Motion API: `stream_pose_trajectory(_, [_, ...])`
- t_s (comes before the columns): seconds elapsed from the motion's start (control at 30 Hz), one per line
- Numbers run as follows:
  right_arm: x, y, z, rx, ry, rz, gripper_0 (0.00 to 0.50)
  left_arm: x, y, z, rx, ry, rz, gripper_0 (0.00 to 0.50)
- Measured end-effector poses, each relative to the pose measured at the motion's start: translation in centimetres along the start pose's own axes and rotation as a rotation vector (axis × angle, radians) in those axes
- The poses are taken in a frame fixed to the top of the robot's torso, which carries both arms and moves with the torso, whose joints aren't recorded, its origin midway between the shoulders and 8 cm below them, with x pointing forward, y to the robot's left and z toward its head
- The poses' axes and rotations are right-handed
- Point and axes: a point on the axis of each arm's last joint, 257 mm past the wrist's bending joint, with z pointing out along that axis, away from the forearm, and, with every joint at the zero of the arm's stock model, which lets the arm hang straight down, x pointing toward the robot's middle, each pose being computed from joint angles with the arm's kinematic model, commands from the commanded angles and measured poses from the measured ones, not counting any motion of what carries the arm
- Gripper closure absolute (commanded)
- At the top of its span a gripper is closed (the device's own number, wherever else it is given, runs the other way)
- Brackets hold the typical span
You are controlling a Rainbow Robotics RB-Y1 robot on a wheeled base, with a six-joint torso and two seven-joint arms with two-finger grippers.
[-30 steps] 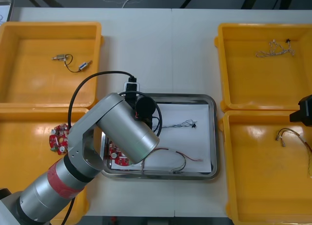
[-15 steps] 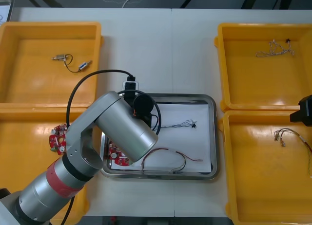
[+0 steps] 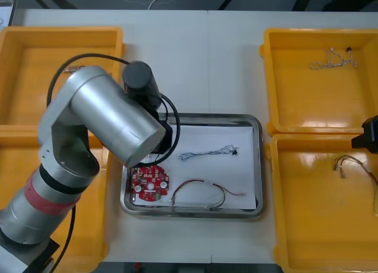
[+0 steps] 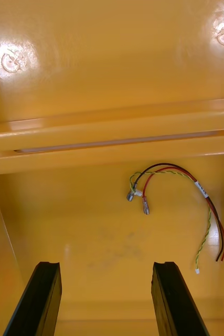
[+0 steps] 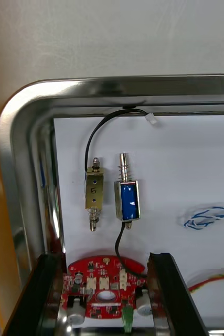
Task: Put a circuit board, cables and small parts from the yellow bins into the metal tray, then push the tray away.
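The left arm (image 3: 112, 119) folds in from the left side, its wrist above the far-left corner of the shiny metal tray (image 3: 258, 166). The left gripper (image 5: 106, 258) is spread wide and grips nothing (the round red circuit board (image 3: 149, 184) lies flat in the tray's near-left corner). The right gripper (image 4: 104, 265), likewise wide apart and empty, hangs over the near right yellow plastic bin (image 3: 319, 226).

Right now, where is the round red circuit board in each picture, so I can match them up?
Front view: circuit board lies in the metal tray's near-left corner.
Left wrist view: it lies on the tray, between the open left tool's fingers.
Right wrist view: not in it; that looks into a yellow bin.
Shared landmark: the blue and white cable, front and left wrist views.
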Motion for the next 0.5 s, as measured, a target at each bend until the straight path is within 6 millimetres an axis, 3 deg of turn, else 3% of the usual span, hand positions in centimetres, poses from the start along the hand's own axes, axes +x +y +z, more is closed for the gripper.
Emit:
stream_pose_trajectory(0.33, [0.0, 0.0, 0.0, 0.0, 0.0, 0.0, 0.0, -4.8, 3.8, -3.5, 0.082, -0.032, -0.07, 0.028])
stream_pose_trajectory(0.5, [0.0, 0.0, 0.0, 0.0, 0.0, 0.0, 0.0, -6.2, 6.8, -4.5, 0.089, -0.045, 0.027, 0.028])
